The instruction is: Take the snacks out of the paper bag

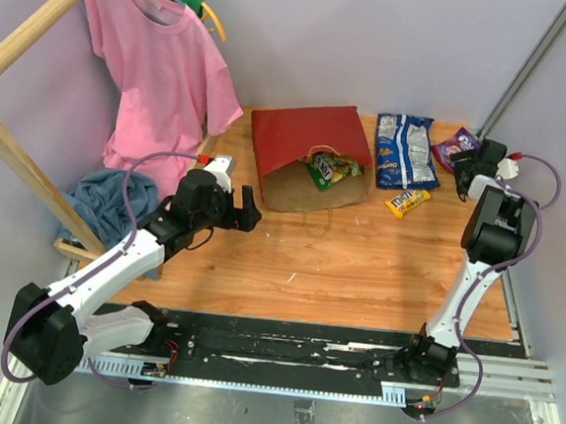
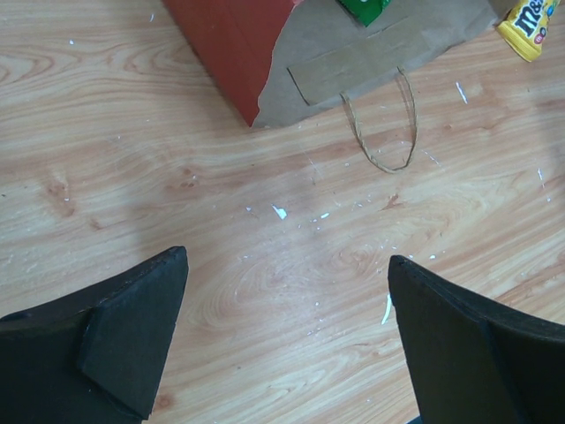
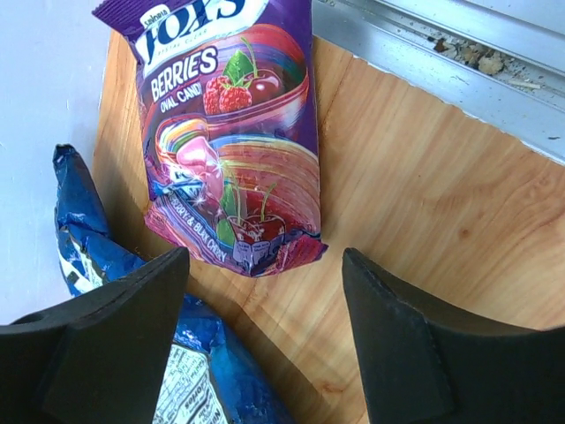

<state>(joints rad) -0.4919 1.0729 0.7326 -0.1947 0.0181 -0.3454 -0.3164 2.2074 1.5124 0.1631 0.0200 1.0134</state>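
Where the top camera looks down, we see the paper bag (image 1: pixel 308 155) lying on its side at the far middle of the table (image 1: pixel 357 268), its mouth facing the arms and a green packet (image 1: pixel 329 166) showing in the opening. To its right lie the blue-white cookie bag (image 1: pixel 402 151), the yellow candy pack (image 1: pixel 407 201) and the purple candy bag (image 1: pixel 455 146), all outside the bag. The left gripper (image 1: pixel 251 209) hangs just left of the bag's mouth; the right gripper (image 1: pixel 465 176) sits by the purple candy bag. A pink shirt (image 1: pixel 156 72) hangs at far left above a blue cloth (image 1: pixel 110 202).

From the left wrist, we find the jaws spread wide over bare wood, the bag's brown mouth and thin handle (image 2: pixel 384 132) beyond them.

From the right wrist, the jaws stand apart with nothing between them. The purple candy bag lies flat just past the fingertips, and the cookie bag is under the left finger.
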